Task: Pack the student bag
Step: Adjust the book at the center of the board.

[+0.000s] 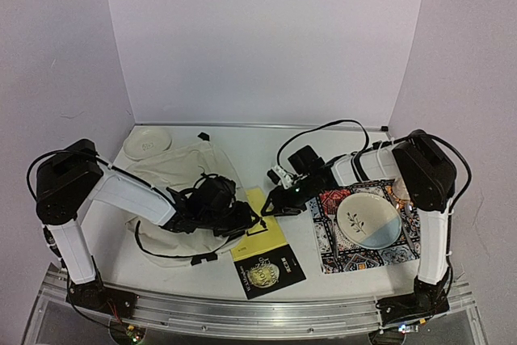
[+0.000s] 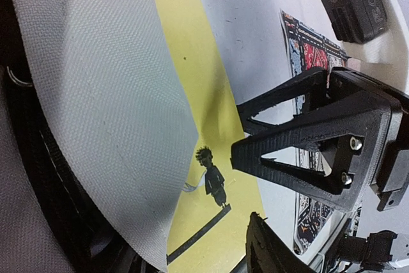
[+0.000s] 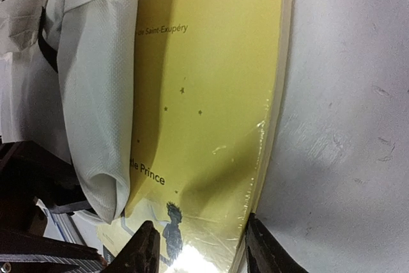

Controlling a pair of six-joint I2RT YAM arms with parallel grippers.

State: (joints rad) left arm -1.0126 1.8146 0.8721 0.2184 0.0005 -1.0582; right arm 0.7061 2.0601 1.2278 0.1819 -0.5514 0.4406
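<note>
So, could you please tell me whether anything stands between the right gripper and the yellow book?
Nothing visible does: the right gripper hangs open over one long edge of the yellow book; the bag overlaps only the other.

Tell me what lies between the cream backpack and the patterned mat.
A yellow book, one edge under the backpack, a black book just nearer, and the right hand at the yellow book's right long edge. The top view shows this.

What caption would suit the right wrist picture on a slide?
Open right gripper poised over a yellow book partly covered by the student bag.
</note>
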